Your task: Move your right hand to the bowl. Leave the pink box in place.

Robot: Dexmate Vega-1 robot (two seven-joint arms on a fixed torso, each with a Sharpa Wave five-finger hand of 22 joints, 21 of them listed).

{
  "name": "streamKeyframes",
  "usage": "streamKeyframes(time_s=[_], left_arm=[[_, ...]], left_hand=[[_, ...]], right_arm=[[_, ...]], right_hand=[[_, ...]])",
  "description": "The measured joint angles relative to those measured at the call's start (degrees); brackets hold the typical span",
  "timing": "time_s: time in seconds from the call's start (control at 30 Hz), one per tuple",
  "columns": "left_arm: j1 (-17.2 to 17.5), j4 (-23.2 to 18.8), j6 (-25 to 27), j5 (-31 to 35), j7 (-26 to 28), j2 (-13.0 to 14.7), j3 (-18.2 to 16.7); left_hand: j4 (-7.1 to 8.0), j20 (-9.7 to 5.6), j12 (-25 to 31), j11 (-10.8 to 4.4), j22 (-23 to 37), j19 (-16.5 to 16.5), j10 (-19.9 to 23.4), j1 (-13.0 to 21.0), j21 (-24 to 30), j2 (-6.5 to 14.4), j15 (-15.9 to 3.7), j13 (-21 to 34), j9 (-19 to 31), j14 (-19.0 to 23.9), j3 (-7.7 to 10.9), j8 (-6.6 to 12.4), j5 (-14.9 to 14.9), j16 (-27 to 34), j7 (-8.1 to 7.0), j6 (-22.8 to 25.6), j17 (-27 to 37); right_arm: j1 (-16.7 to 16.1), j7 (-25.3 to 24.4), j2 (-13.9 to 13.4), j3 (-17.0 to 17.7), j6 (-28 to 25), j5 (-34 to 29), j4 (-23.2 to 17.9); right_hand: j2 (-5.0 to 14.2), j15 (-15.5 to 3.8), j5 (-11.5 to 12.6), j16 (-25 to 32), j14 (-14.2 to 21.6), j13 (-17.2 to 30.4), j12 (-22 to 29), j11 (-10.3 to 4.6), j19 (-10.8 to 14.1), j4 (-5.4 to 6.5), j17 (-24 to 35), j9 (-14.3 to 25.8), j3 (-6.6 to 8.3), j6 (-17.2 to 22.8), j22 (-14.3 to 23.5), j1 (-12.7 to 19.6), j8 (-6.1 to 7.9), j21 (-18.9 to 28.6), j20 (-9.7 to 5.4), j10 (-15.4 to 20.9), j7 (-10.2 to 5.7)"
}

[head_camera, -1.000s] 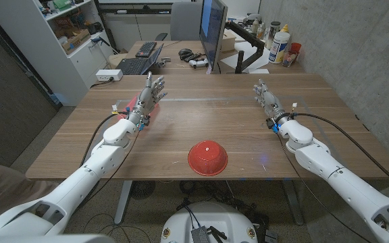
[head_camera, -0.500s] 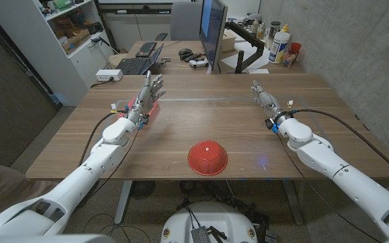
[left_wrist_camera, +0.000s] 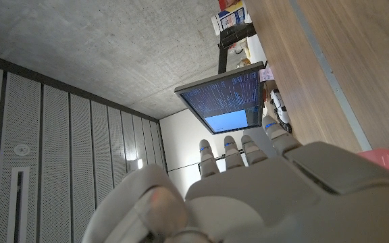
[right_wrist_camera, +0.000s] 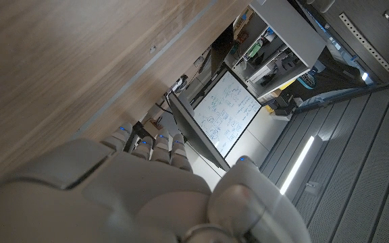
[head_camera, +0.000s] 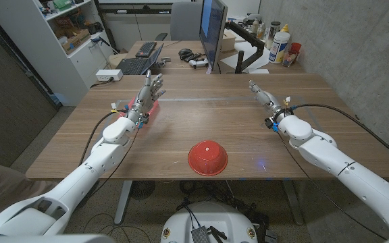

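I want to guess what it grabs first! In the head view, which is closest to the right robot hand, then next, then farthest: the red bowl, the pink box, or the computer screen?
From the right robot hand:
1. Computer screen, behind the table.
2. Red bowl, near the front edge.
3. Pink box, far across, under the left robot hand.

— How are the arms set?
— Both reach forward over the table from the near corners. The left hand (head_camera: 150, 93) stands upright, fingers spread and empty.
— And the right?
— The right hand (head_camera: 265, 98) stretches forward, fingers extended, holding nothing.
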Motion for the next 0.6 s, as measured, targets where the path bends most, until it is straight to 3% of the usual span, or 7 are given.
streamKeyframes(time_s=[0.23,0.6], left_arm=[[-0.06,0.09,0.00,0.00,-0.24,0.04,0.03],[-0.04,0.03,0.00,-0.25,-0.66,0.15,-0.01]], left_hand=[[0.00,0.00,0.00,-0.34,0.00,0.00,0.34,0.00,0.00,0.00,-0.28,0.01,0.00,-0.28,0.00,0.00,0.00,0.00,0.00,0.00,0.00],[0.00,0.01,0.24,-0.41,0.01,-0.01,0.41,0.00,0.00,0.00,-0.28,0.01,0.00,-0.28,0.00,0.00,0.00,0.00,0.21,-0.20,0.00]], right_arm=[[-0.56,-1.42,-1.46,-0.30,-3.13,-2.52,-3.44],[-1.03,-3.21,-3.50,-1.39,-7.93,-6.93,-9.01]], right_hand=[[0.22,0.00,0.00,0.00,0.00,0.00,0.24,-0.56,0.00,-0.24,0.00,0.00,0.24,1.30,0.00,0.39,0.45,0.00,0.00,0.56,-1.19],[0.51,-1.02,0.00,0.00,-1.02,-0.14,0.44,-0.63,-0.51,-0.64,0.00,0.01,0.64,1.87,0.00,1.29,0.89,0.00,-0.52,0.64,-1.42]])
